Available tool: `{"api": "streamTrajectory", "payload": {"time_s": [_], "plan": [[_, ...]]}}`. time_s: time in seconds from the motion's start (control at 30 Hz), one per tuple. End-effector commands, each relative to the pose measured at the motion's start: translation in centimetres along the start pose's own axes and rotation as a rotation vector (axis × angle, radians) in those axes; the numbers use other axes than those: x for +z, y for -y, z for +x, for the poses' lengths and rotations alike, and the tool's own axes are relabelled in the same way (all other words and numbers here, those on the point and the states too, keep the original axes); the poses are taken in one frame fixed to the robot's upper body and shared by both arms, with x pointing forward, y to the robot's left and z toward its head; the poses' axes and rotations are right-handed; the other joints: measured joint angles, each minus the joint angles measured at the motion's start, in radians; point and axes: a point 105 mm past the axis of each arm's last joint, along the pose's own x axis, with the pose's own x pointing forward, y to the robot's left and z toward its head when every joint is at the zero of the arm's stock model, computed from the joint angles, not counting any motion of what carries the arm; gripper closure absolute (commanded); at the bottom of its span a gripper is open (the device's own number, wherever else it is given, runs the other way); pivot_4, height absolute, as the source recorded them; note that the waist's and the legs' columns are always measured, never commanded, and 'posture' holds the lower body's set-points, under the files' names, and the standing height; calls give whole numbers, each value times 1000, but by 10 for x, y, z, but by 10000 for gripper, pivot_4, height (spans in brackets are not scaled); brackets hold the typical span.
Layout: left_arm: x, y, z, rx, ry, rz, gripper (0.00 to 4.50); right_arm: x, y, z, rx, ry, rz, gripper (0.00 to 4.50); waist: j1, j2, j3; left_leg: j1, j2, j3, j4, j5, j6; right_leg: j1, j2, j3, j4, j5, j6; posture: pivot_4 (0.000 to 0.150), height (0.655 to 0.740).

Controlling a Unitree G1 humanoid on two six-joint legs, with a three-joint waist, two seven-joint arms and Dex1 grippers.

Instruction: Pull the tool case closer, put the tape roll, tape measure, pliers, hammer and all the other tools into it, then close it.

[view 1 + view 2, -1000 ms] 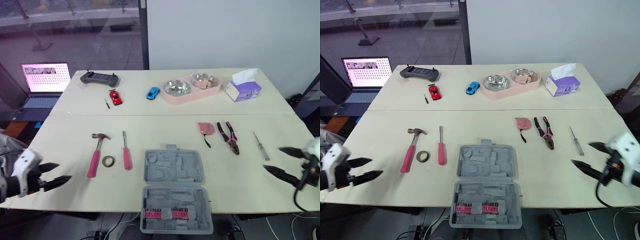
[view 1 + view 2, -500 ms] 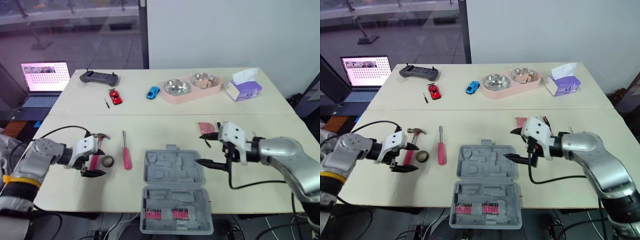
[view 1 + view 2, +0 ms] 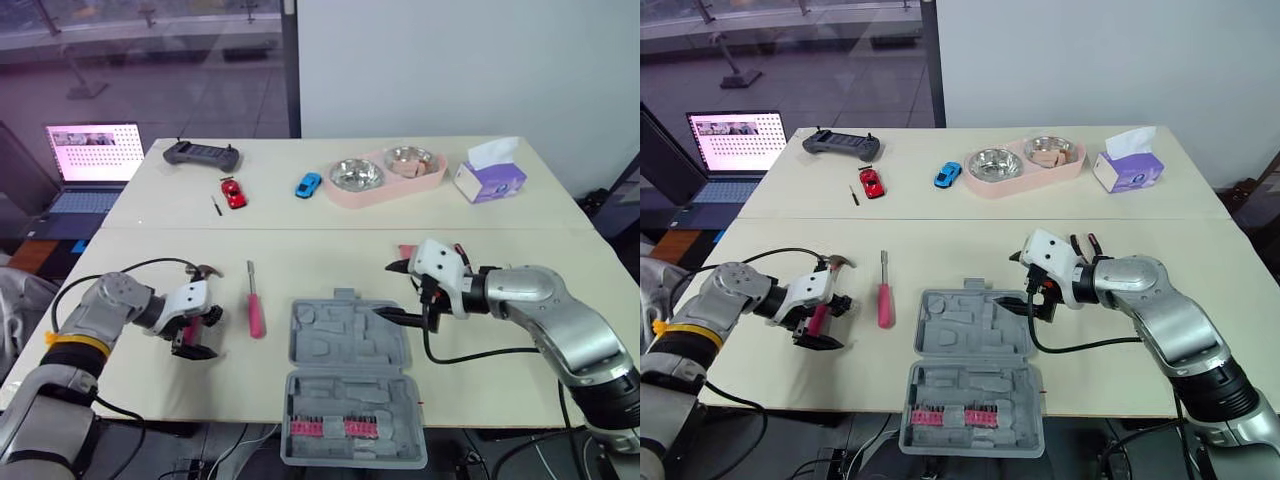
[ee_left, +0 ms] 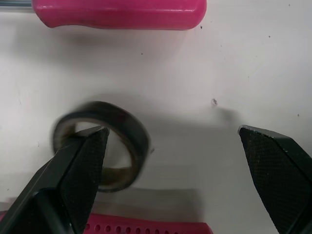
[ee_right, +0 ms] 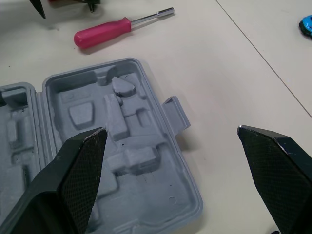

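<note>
The grey tool case [image 3: 347, 338] lies open and flat at the table's near edge, its far half bare moulded recesses, its near half holding a row of pink bits. Left of it lie a pink-handled screwdriver [image 3: 254, 305], then the dark tape roll [image 4: 130, 130], then the pink-handled hammer [image 3: 207, 270]. The red tape measure [image 3: 405, 250] and pliers [image 3: 1089, 240] lie beyond its right side, partly hidden

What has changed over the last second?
Both arms swung in from the table's near corners. The left tool, open, is now at the tape roll; the right tool, open, hovers by the tool case's far right corner. Nothing is gripped. Case, hammer and screwdriver lie as before.
</note>
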Motion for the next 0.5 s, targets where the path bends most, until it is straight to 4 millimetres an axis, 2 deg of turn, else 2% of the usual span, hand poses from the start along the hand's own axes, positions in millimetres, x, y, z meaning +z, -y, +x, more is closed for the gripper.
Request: {"api": "streamTrajectory", "payload": {"time_s": [0.03, 0.13, 0.33, 0.37, 0.5], "plan": [[-1, 1, 6, -16, -21, 17, 334, 10, 5, -4, -38, 20, -38, 0, -1, 0, 0, 0, 0, 0, 0, 0, 0, 0, 0, 0, 0, 0, 0, 1500, 7400], [3, -2, 8, -5, -2, 27, 8946, 9, 6, -4, -48, 18, -37, 0, 0, 0, 0, 1, 0, 0, 0, 1, -1, 0, 0, 0, 2, 0, 0, 1500, 7400], [9, -4, 3, -6, 2, 74, 40710, 6, 2, -1, -45, 8, -37, 0, -4, 0, 0, 1, 0, 0, 0, 1, 0, 0, 0, 0, 3, 0, 0, 1500, 7400], [9, -4, 3, -7, 2, 77, 44627, 6, 2, -1, -45, 8, -38, 0, -5, 0, 0, 1, 0, 0, 0, 1, -1, -1, 0, 0, 3, 0, 0, 1500, 7400], [7, -2, 3, -12, -8, 80, 44627, 8, 3, 1, -51, 14, -39, 0, -7, 0, 0, 1, 0, 0, 1, 1, -1, -1, 0, 0, 4, 0, 0, 1500, 7400]]}}
